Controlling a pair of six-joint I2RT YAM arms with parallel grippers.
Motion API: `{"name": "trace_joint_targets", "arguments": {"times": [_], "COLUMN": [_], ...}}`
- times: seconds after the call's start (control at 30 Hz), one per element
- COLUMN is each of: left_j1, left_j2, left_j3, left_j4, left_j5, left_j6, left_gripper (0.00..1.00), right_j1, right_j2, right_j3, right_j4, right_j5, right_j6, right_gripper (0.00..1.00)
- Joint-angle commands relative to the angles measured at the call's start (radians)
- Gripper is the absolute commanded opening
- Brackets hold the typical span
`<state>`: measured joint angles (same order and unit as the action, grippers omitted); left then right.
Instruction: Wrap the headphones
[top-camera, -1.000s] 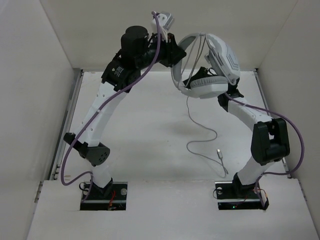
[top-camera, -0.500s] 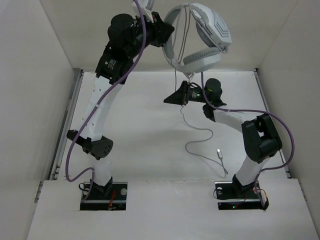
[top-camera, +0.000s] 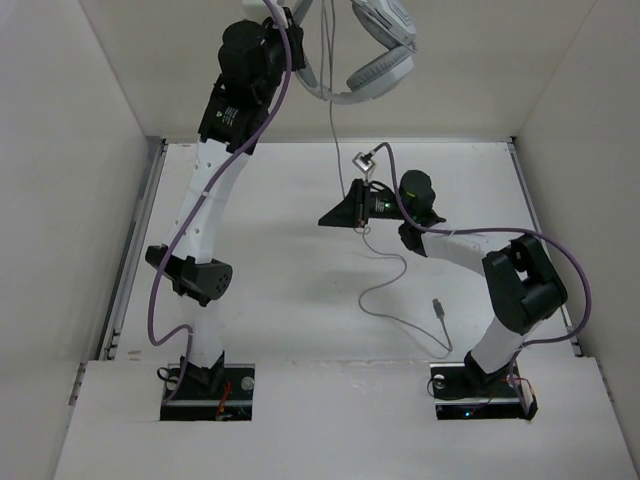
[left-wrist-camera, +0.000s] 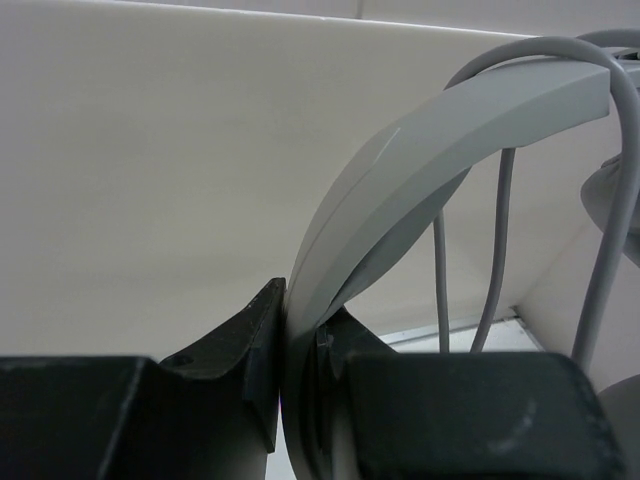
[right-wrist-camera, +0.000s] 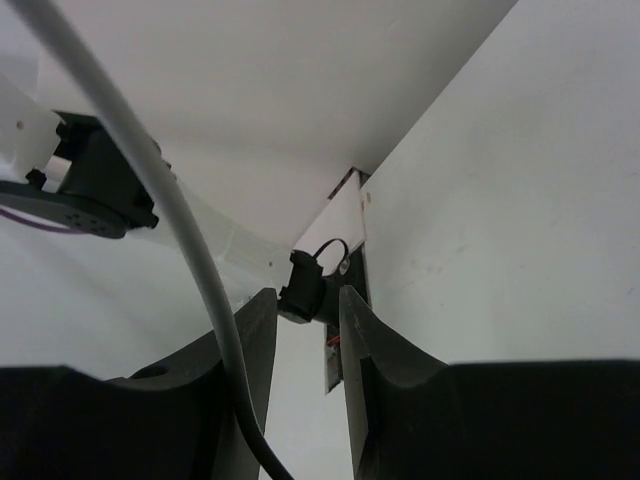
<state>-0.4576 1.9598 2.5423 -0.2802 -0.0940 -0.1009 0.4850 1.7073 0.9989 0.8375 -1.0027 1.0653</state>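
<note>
The headphones (top-camera: 375, 65) hang high at the top edge of the top view. My left gripper (top-camera: 293, 18) is shut on their light-grey headband (left-wrist-camera: 450, 120), which is pinched between both fingers of that gripper (left-wrist-camera: 300, 305). The thin grey cable (top-camera: 331, 110) drops from the headphones to my right gripper (top-camera: 326, 218), then loops over the table to the plug (top-camera: 438, 306). In the right wrist view the cable (right-wrist-camera: 180, 220) runs along the left finger, and my right gripper (right-wrist-camera: 305, 300) stands a little open, with a gap showing between the jaws.
White walls close in the table at the back and on both sides. Metal rails (top-camera: 135, 250) run along the table's side edges. Purple arm cables (top-camera: 575, 270) loop beside both arms. The left arm's base (right-wrist-camera: 310, 285) shows beyond the right gripper's fingers.
My left arm has lifted the headphones higher, to the top edge of the view. The cable has been drawn up with them. My right gripper has come away from the headphones and lowered beside the cable.
</note>
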Motion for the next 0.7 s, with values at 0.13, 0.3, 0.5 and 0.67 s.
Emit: {"name": "trace_joint_targets", "arguments": {"times": [0.13,0.3,0.5,0.67], "left_j1": [0.007,0.006,-0.011,-0.032], "left_j2": [-0.041,-0.044,-0.053,-0.071], "left_j3": [0.023,-0.023,-0.172,-0.378], "left_j4": [0.219,0.285,0.404,0.506], "left_j5": [-0.205,-0.302,-0.395,-0.454], "left_j6": [0.055,0.144,0.285,0.371], "left_gripper": [0.02,0.02,0.02,0.01], "right_j1": [0.076,0.088,0.106,0.097], "right_j2": [-0.08,-0.103,-0.123,-0.14], "right_j3": [-0.002,0.017,0.101,0.236], "right_j4": [-0.023,-0.046,-0.107,-0.244], "right_j5": [-0.037,-0.068,-0.122,-0.163], "right_j6": [-0.091,-0.114,-0.125,-0.169], "right_gripper": [0.29,0.18,0.17,0.14]}}
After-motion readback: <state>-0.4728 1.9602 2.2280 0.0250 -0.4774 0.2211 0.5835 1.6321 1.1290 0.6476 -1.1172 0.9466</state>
